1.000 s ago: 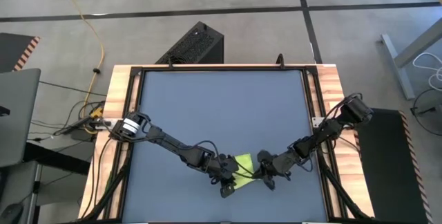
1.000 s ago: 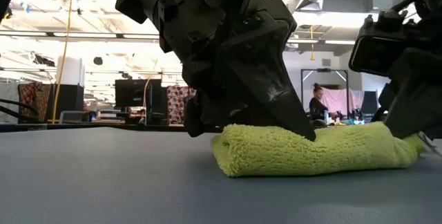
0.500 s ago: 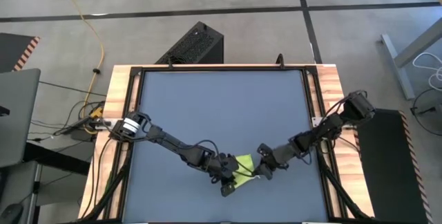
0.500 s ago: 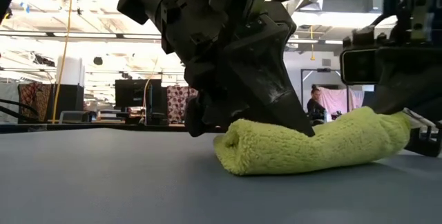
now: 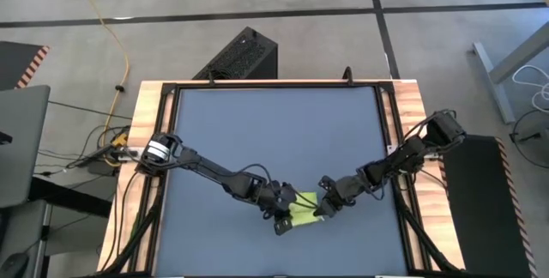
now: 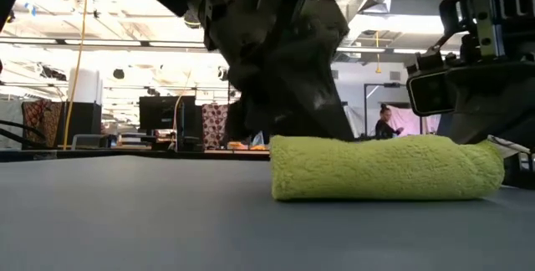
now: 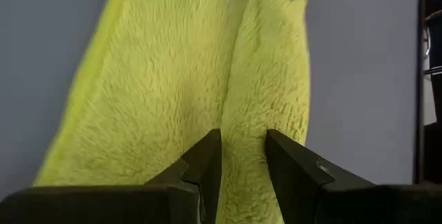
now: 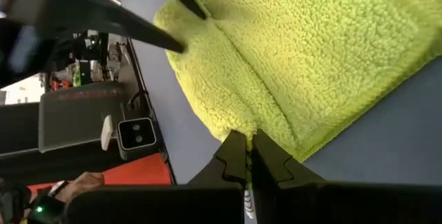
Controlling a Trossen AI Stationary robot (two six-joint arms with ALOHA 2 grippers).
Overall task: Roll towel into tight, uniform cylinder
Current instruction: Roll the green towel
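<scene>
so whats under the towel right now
The towel lies on the dark blue-grey mat; nothing else shows beneath it. What sits inside its folded layers is covered.

**No Legible Text in Any View**

No words, labels, brand marks, numbers or signs could be read in any of the four views. The towel (image 6: 386,167) was plain, the mat (image 5: 274,132) carried no print, and the room behind the table showed only shapes too small and distant to make out as lettering.
</scene>
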